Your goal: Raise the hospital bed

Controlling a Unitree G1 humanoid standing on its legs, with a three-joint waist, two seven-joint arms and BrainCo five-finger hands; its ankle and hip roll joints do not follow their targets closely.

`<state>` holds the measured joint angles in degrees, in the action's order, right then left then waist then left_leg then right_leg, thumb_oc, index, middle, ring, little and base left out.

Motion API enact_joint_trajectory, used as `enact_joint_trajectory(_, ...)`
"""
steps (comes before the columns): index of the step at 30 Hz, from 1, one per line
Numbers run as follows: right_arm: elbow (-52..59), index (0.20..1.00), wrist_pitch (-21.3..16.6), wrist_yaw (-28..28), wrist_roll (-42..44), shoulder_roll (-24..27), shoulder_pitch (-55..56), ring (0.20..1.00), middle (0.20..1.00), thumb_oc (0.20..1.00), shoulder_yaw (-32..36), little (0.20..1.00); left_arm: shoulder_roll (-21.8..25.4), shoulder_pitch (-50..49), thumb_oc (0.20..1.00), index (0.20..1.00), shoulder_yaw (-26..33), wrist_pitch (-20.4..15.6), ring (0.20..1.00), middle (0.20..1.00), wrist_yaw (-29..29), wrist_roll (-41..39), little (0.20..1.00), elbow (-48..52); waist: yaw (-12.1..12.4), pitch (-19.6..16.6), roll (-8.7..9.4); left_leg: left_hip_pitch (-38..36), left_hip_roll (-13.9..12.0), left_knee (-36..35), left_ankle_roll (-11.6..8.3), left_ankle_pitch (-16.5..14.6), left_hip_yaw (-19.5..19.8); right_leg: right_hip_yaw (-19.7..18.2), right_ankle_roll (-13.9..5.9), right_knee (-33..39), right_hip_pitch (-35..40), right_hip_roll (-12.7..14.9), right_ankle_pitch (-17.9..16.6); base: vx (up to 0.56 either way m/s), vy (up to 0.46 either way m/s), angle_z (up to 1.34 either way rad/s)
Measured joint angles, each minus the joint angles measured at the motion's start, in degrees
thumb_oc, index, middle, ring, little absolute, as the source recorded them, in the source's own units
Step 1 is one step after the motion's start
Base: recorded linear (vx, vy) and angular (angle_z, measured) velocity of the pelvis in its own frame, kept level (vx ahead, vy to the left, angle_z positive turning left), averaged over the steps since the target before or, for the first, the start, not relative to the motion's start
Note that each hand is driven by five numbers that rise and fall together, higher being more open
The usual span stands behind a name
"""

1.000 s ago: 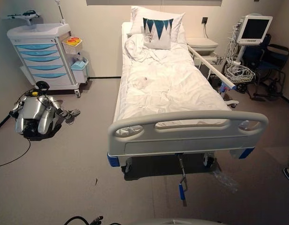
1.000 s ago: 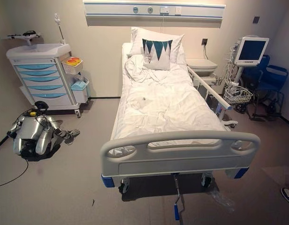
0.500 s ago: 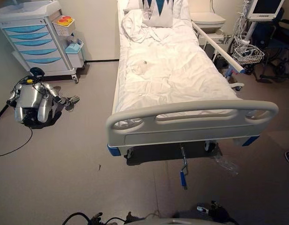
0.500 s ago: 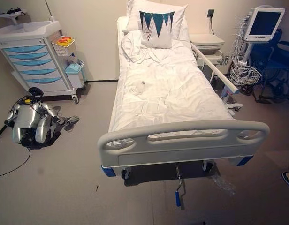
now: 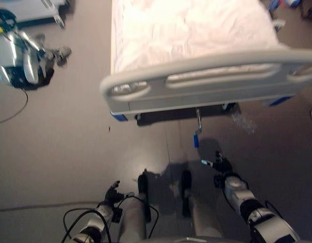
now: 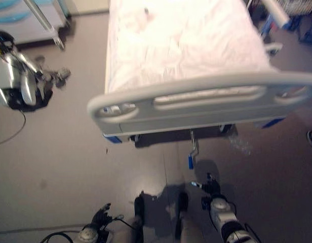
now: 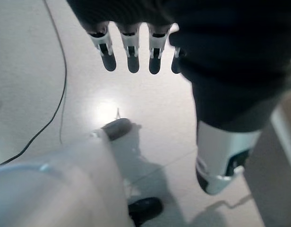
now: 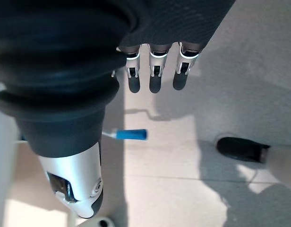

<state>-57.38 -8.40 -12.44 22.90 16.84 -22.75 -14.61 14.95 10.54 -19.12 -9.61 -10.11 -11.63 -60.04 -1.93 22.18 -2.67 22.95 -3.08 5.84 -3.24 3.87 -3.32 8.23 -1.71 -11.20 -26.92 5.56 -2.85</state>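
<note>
A: Where is the crank handle (image 5: pixel 196 140) found?

B: It is seen hanging below the footboard (image 5: pixel 206 76) of the hospital bed (image 6: pixel 181 45), its blue grip low over the floor (image 5: pixel 70 147), just beyond the right hand (image 5: pixel 220 164). In the right wrist view the blue grip lies past the fingertips (image 8: pixel 155 85), untouched.

A: How are the hands held?

B: The right hand's fingers are seen straight and relaxed, nothing pinched. The left hand (image 7: pixel 131 52) is likewise kept loose and empty, low at the robot's left side.

A: How should the step be done well?

B: The blue grip is probably best wrapped squarely by fingers and thumb before any turning, so that slipping is avoided. Another robot (image 5: pixel 19 58) is seen lying by the bed's left side, well apart.
</note>
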Motion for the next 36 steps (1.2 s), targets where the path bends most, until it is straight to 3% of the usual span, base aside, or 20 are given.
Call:
enact_joint_trajectory(3, 2.2, 1.000, 0.1, -1.0, 1.2, 0.0, -2.0, 1.000, 1.000, 1.000, -0.3, 1.000, 0.2, 1.7, 1.000, 1.000, 0.2, -0.1, 1.000, 1.000, -0.8, -1.7, 1.000, 0.9, 0.3, 3.6, -0.91, 2.2, 0.0, -0.2, -0.16, 1.4, 0.2, -0.1, 0.23, -1.7, -3.0, 0.4, 0.1, -0.14, -0.032, 0.05)
enact_joint_trajectory(8, 7.6, 1.000, -0.7, -2.9, 2.7, 0.2, -4.2, 1.000, 1.000, 1.000, -1.4, 1.000, 0.9, 2.5, 1.000, 1.000, 0.3, -0.8, 1.000, 1.000, -2.0, -3.6, 1.000, 4.9, 0.3, 6.9, -0.89, 5.8, -0.4, 1.0, -0.29, 1.6, 0.2, -0.3, 0.68, -4.1, -7.0, 0.7, 0.6, -0.12, -0.036, 0.00)
enact_joint_trajectory(9, 13.5, 1.000, -1.9, -4.8, 3.6, 0.6, -2.7, 1.000, 1.000, 1.000, -1.0, 1.000, 2.0, -0.4, 1.000, 1.000, 1.3, -1.3, 1.000, 1.000, -3.5, -5.3, 1.000, 11.0, -0.9, 4.9, 0.42, 10.9, -0.3, 4.4, -0.55, 0.4, -0.1, -0.7, 0.51, -6.6, -12.4, 1.2, 1.6, -0.06, -0.013, -0.01)
enact_joint_trajectory(13, 16.4, 1.000, -3.3, -7.3, 4.4, 1.7, -7.5, 1.000, 1.000, 1.000, -0.3, 1.000, 2.8, 3.0, 1.000, 1.000, 1.4, -1.5, 1.000, 1.000, -4.8, -6.2, 1.000, 11.1, -0.3, 8.8, 0.40, 16.7, 0.2, 5.8, -0.58, 0.9, 0.4, -0.8, 1.35, -8.9, -18.4, 1.1, 1.1, -0.02, -0.004, 0.02)
enact_joint_trajectory(16, 16.3, 1.000, -3.3, -7.9, 4.8, 1.5, -7.3, 1.000, 1.000, 1.000, -0.6, 1.000, 2.5, 2.3, 1.000, 1.000, 1.3, -1.3, 1.000, 1.000, -5.0, -6.2, 1.000, 10.8, -0.2, 8.8, 0.43, 15.5, -0.1, 5.4, -0.70, 0.8, 0.4, -0.7, 1.53, -8.5, -17.2, 0.9, 1.1, -0.05, -0.021, -0.02)
enact_joint_trajectory(20, 17.9, 1.000, -4.4, -10.7, 6.8, 2.3, -10.9, 1.000, 1.000, 1.000, 0.2, 1.000, 3.1, 1.5, 1.000, 1.000, 2.4, -2.0, 1.000, 1.000, -6.9, -10.6, 1.000, 14.0, -0.3, 7.9, 0.92, 21.7, -0.1, 5.9, -0.56, 1.4, 0.5, -0.8, 1.42, -8.7, -23.2, 1.1, 0.5, 0.00, 0.000, 0.00)
enact_joint_trajectory(36, 25.2, 1.000, -5.2, -14.8, 7.0, 2.3, -14.1, 1.000, 1.000, 1.000, 0.4, 1.000, 3.8, 1.0, 1.000, 1.000, 2.3, -2.0, 1.000, 1.000, -9.8, -10.6, 1.000, 19.4, -0.1, 8.3, 1.26, 26.8, 0.2, 7.1, -0.39, 1.0, 1.2, -0.2, 1.13, -8.5, -27.2, 1.5, 0.6, 0.01, 0.010, 0.01)
